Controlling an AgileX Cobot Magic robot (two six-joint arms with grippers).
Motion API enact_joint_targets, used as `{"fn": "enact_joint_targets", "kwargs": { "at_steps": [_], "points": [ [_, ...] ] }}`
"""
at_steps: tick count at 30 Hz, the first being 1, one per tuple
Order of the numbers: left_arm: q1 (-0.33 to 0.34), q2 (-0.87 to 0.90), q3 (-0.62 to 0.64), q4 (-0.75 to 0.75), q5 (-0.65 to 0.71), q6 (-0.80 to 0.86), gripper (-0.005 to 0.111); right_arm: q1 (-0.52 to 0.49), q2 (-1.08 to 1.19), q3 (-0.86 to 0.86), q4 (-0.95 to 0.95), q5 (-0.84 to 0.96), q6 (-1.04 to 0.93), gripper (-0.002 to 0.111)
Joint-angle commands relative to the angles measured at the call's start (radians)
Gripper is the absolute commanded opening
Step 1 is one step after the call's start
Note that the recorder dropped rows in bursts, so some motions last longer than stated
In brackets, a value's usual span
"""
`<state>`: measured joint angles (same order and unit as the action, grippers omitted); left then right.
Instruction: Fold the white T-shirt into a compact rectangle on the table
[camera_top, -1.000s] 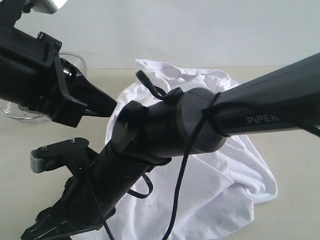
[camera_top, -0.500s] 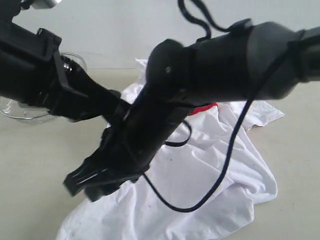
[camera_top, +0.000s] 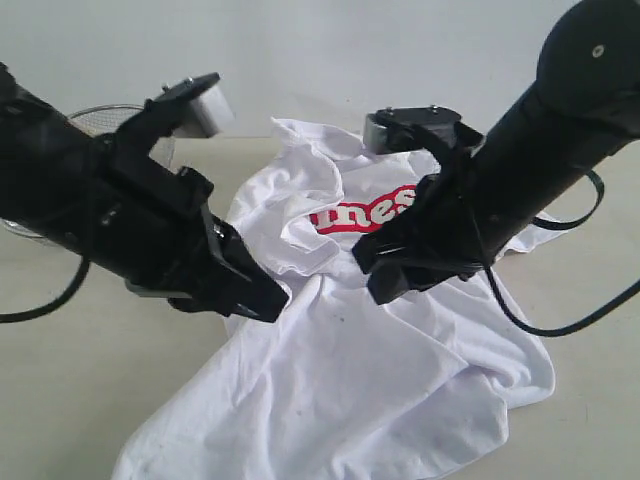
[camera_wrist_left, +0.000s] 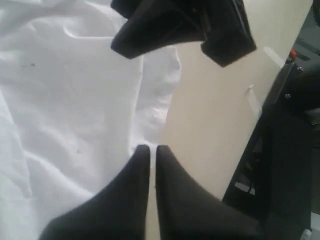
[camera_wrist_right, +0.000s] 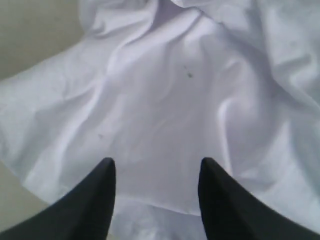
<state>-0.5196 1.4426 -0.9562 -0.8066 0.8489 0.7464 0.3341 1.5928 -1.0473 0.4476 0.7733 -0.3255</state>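
We see the white T-shirt (camera_top: 360, 380) crumpled on the table (camera_top: 80, 380). The left gripper (camera_wrist_left: 149, 150) is clenched empty over its edge; the right gripper (camera_wrist_right: 156, 167) hangs released above it.

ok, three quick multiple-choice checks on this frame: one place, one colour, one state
1. What lies beneath the right end effector?
A. a cardboard box
B. the white T-shirt
C. a metal tray

2. What colour is the lettering on the shirt?
A. blue
B. green
C. white

3. How do the jaws of the left end effector stand?
A. shut
B. wide open
C. out of every view

Answers:
1 B: rumpled white cloth fills the right wrist view below the spread fingers.
2 C: the exterior view shows white letters on the chest between the two arms.
3 A: in the left wrist view the two fingers stand together with only a thin slit between them.
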Motion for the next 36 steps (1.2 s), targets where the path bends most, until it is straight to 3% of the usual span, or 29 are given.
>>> {"fn": "enact_joint_targets", "kwargs": {
  "at_steps": [1, 4, 7, 10, 28, 34, 36],
  "points": [
    [-0.021, 0.084, 0.004, -0.043, 0.0, 0.047, 0.004, -0.127, -0.013, 0.032, -0.084, -0.007, 0.06, 0.044],
    [-0.025, 0.151, 0.004, -0.041, -0.072, 0.047, 0.004, -0.294, -0.013, 0.108, -0.06, 0.009, 0.012, 0.044],
    [-0.025, 0.212, 0.004, -0.041, -0.123, 0.055, 0.004, -0.397, -0.013, 0.227, -0.007, -0.047, -0.061, 0.044],
    [-0.025, 0.267, 0.004, -0.041, -0.17, 0.055, 0.004, -0.403, -0.013, 0.302, 0.013, -0.127, -0.081, 0.044],
    [-0.025, 0.348, 0.004, -0.039, -0.225, 0.057, 0.004, -0.405, 0.155, 0.303, -0.011, -0.221, -0.095, 0.044],
    [-0.025, 0.348, 0.004, -0.039, -0.232, 0.057, 0.004, -0.405, 0.2, 0.303, 0.135, -0.2, -0.21, 0.044],
    [-0.025, 0.348, 0.004, -0.039, -0.23, 0.057, 0.004, -0.405, 0.201, 0.303, 0.209, -0.179, -0.276, 0.038]
  ]
}}
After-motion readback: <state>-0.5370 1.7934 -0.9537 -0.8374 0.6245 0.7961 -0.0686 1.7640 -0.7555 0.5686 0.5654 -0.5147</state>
